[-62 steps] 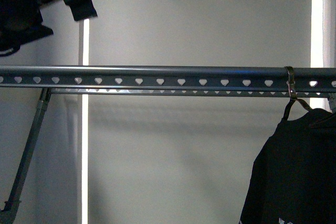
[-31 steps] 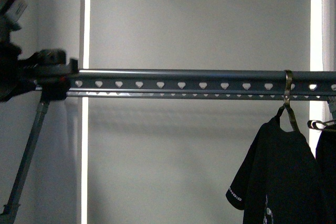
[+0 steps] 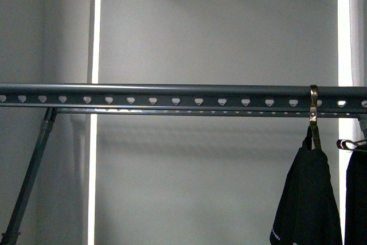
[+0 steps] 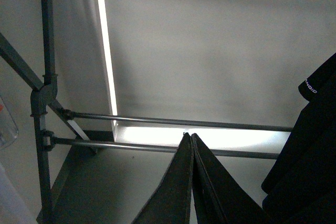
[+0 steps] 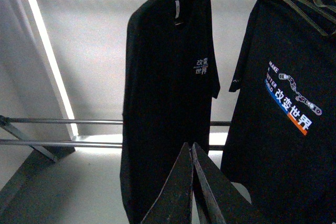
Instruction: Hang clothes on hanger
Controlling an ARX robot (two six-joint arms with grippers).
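Half a second ago the left arm filled the left edge of the front view, level with the rail, and the garment faced the camera with its sleeve spread. Now no arm shows in the front view, and the clothes point(image 3: 307, 199) hang turned edge-on and narrower, with only a scrap of white print showing near the hem. The rail itself sits slightly lower in the picture than it did.

The clothes hang at the right end of the hanger point(image 3: 172, 95), their flat bronze hook point(image 3: 313, 110) looped over the top of the rail. Just to the right, a second black garment point(image 3: 356, 193) hangs from a thin wire hook point(image 3: 350, 143) (partly cut off by the picture's edge). The two hang close together; I cannot tell whether they touch.

Everything left of the bronze hook is bare rail with its row of small holes, running to the slanted support strut point(image 3: 31, 170) at the far left. Below the rail is open space before a pale wall.

The left gripper point(image 4: 191, 139) is clenched, its fingers meeting with nothing between them. The right gripper point(image 5: 190, 147) is likewise pressed together and empty, in front of the lower part of the hanging clothes point(image 5: 168, 87).
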